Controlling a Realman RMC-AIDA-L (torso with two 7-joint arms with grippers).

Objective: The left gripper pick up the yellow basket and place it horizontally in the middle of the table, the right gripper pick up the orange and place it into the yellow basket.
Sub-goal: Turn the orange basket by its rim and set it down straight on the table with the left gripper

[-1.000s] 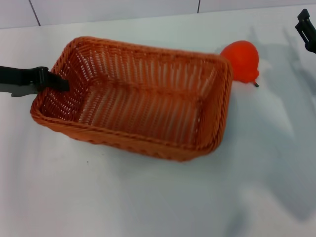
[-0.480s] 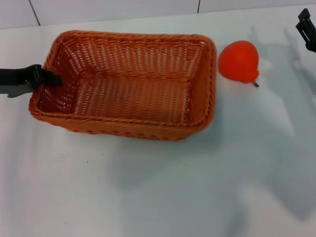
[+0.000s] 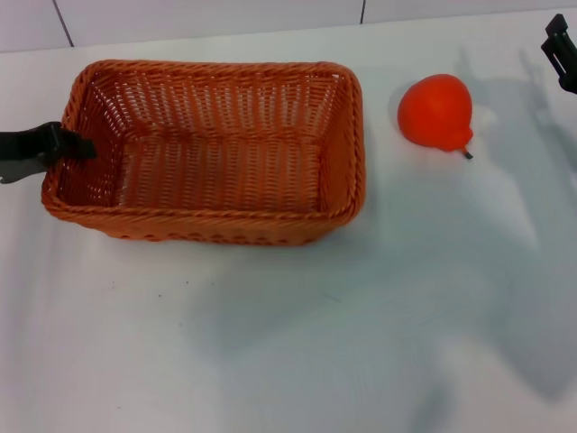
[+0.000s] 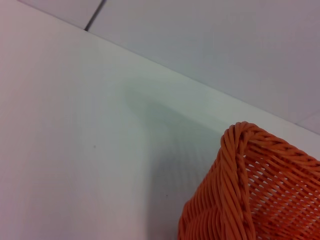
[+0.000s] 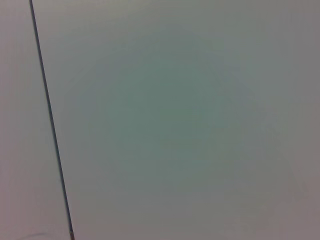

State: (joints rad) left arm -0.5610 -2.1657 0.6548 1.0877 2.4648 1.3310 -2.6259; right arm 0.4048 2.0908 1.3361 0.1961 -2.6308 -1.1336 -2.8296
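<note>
The basket [image 3: 216, 153], a woven orange-brown rectangle, lies with its long side across the white table [image 3: 288, 343]. My left gripper [image 3: 70, 147] is shut on the basket's left short rim, one finger reaching inside. A corner of the basket's braided rim [image 4: 245, 175] fills the lower right of the left wrist view. The orange [image 3: 437, 110], stem end pointing down-right, rests on the table a short gap to the right of the basket. My right gripper [image 3: 561, 50] hangs at the far right edge, well apart from the orange. The right wrist view shows neither fruit nor basket.
Bare white tabletop [image 3: 406, 298] spreads in front of and to the right of the basket. A pale wall with dark seams [image 3: 363, 11] runs along the table's back edge. The right wrist view holds only a flat pale surface with one dark seam [image 5: 50, 130].
The basket has swung round and slid left, from skewed to straight across the table, opening a gap to the orange. My left gripper moved left with it. The right gripper stayed still.
</note>
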